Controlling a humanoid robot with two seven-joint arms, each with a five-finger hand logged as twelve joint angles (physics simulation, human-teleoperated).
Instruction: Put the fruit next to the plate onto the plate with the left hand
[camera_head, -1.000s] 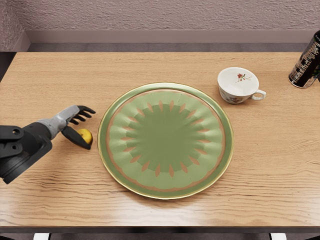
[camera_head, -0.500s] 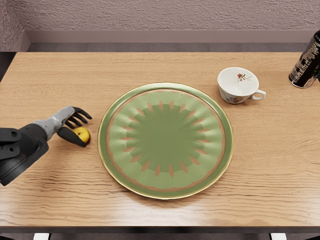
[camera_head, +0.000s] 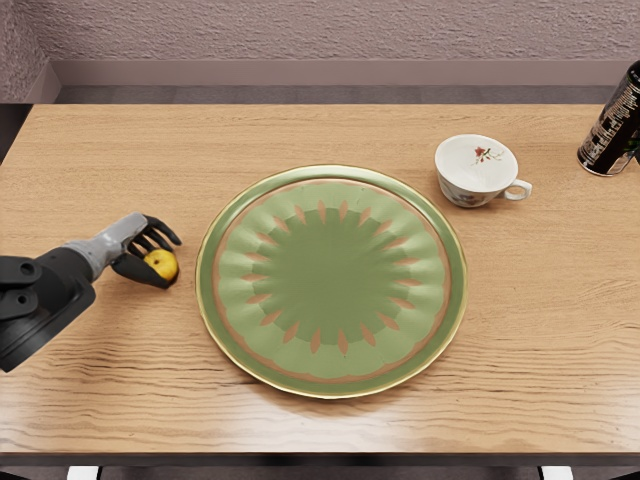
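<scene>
Yellow against dark fingers: the small round yellow fruit sits on the pale wooden table at nine o'clock of the large round green plate with the gold rim, just beside that rim and not on it. The left hand has it boxed in. The black fingers curl over the far side and the thumb hooks along the near side, so the fruit is pinched between them. How firm that pinch is, I can't tell from up here, and the fruit looks to be resting on the wood, not lifted.

That approach from the outer side makes sense. With the arm coming in from nine o'clock, the palm sits behind the fruit and the plate lies straight ahead toward three o'clock.

In the way? Only the raised rim, I'd say, so the fruit wants lifting over it, not dragging.

The white ceramic teacup with the red flower print stands at about one o'clock of the plate, apart from its rim. The dark drinks can is out at two o'clock by the table's edge. Both are well off the line. No right hand shows.
</scene>
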